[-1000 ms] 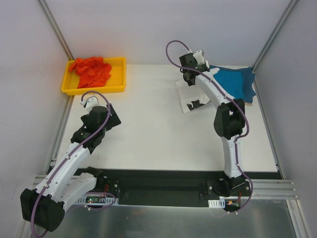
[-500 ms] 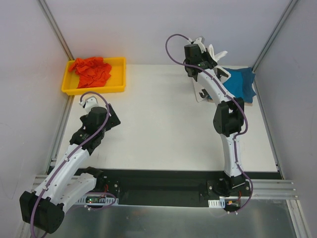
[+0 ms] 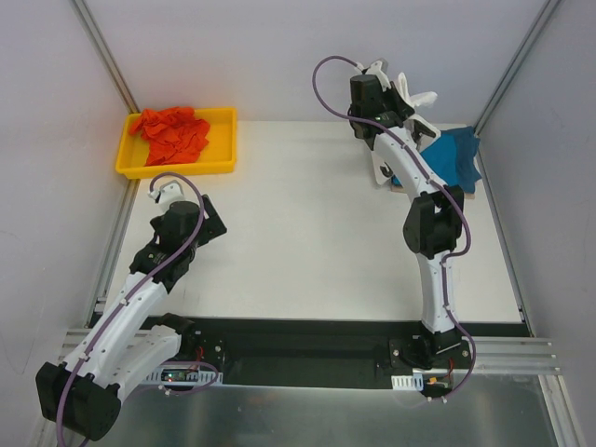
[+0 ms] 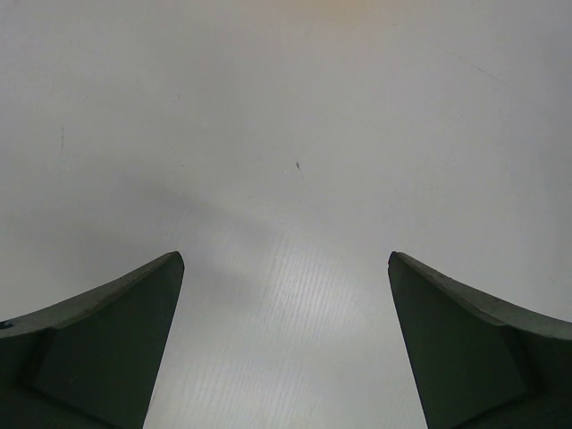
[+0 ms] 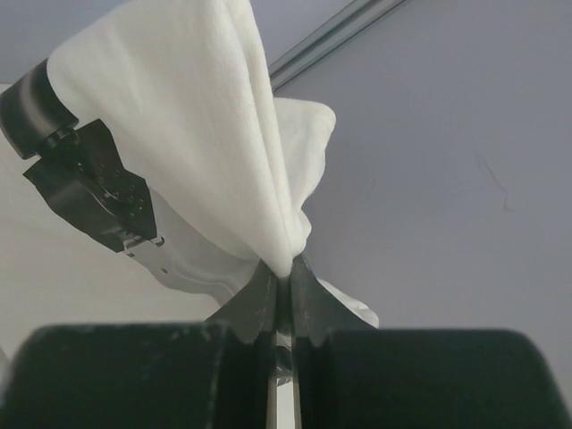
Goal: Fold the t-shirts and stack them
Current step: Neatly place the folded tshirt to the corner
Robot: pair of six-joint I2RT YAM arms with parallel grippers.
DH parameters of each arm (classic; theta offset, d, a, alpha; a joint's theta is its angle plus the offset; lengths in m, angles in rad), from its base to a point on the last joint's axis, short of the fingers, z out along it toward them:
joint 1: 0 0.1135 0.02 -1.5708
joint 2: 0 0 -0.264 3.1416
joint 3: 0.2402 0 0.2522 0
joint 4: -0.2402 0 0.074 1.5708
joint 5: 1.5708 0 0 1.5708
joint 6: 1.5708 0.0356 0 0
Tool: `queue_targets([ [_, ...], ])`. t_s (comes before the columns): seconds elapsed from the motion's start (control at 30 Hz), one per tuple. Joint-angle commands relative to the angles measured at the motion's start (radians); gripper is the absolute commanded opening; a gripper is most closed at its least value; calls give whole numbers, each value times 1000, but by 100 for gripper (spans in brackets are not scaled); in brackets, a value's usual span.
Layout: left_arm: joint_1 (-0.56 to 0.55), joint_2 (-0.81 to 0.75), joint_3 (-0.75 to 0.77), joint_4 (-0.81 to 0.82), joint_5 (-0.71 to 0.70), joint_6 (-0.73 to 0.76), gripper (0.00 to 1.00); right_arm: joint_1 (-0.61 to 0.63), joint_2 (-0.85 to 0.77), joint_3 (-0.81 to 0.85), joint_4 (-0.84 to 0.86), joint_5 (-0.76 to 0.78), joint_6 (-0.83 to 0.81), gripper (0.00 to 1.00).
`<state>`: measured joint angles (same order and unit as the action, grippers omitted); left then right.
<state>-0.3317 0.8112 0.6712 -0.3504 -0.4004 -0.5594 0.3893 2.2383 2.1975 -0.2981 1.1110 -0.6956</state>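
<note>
- right jaws: pressed together on a fold of the white t-shirt. the cloth bunches out from the pinch, and the wrist view confirms the grip.
- the white t-shirt is held up at the far right of the tabletop, draping beside my right arm. cannot tell whether its lower edge touches the surface.
- teal-blue t-shirt: lying in the far right corner, just beside the hanging white one.
- orange-red t-shirt: crumpled in the yellow tray, far left, untouched.
- left jaws: spread wide, nothing between them, over bare tabletop just near of the tray.
- step, as i judge it: handling the white shirt, either laying it out to fold or carrying it toward the teal one. no stack visible yet.
- next move calls for a slow lowering so the cloth lands flat. a single pinch lets it twist, so my left jaws may need a second corner.
</note>
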Motion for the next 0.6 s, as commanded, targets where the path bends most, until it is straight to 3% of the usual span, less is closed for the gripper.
queue_targets([
  [0.0,8,-18,-4,-4,20,1,99,-4,-147,68,60,56,-15,1],
  [0.37,7,-15,-5,-4,15,1,100,-18,-152,73,59,72,-9,2],
  [0.57,8,2,-5,-4,18,-4,99,-56,-134,8,-28,44,123,3],
])
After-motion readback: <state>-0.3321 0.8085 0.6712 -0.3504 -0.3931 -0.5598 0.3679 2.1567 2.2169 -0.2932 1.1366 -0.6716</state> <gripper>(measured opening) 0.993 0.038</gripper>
